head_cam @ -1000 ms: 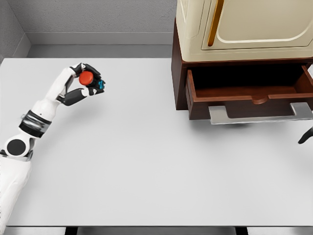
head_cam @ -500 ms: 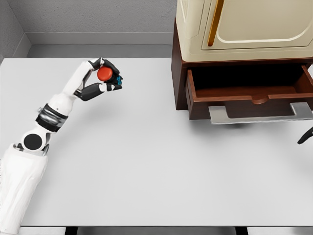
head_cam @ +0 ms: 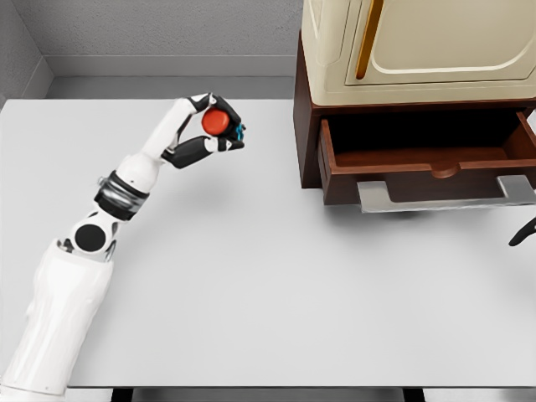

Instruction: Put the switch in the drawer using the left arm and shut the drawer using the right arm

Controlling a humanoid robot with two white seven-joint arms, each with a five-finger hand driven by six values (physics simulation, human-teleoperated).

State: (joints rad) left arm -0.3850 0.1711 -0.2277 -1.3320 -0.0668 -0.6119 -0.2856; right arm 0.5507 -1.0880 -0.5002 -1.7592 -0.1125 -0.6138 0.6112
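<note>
The left hand [head_cam: 209, 130] had carried the switch [head_cam: 218, 122], clasped in its fingers, rightward toward the open drawer [head_cam: 419, 159], which it next needed to reach over.

You have the cabinet [head_cam: 402, 50] at the counter's [head_cam: 251, 285] far right, its drawer [head_cam: 427, 163] pulled out toward you. The left hand [head_cam: 205, 130] holds the switch [head_cam: 219, 123] above the counter, left of the drawer and apart from it.
</note>
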